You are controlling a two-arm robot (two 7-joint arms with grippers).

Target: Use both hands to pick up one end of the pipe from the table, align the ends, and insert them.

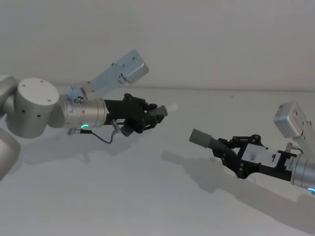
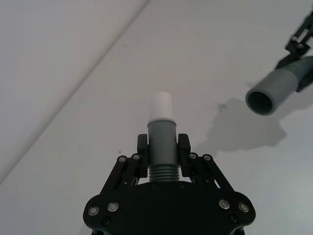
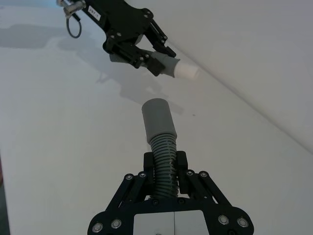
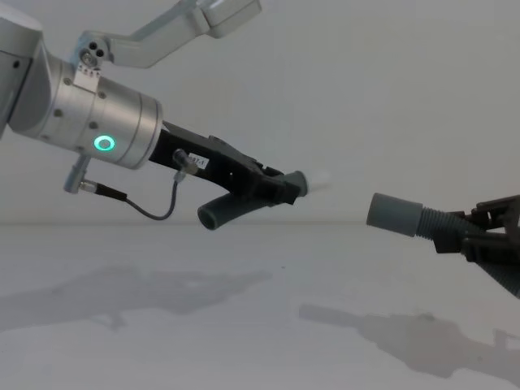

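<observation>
Matte white-grey table (image 1: 123, 201) carries soft shadows (image 1: 206, 172) and meets a pale wall (image 1: 206, 39).

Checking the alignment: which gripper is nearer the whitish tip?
Left. The left gripper is shut on the hose piece carrying the whitish tip; the right gripper holds the sleeve piece across an open gap from it.

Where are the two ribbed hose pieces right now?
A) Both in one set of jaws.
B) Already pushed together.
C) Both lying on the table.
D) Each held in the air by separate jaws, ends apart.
D: the left gripper holds the whitish-tipped hose piece and the right gripper the sleeve-ended hose piece, both above the table, a clear gap between their ends.
</observation>
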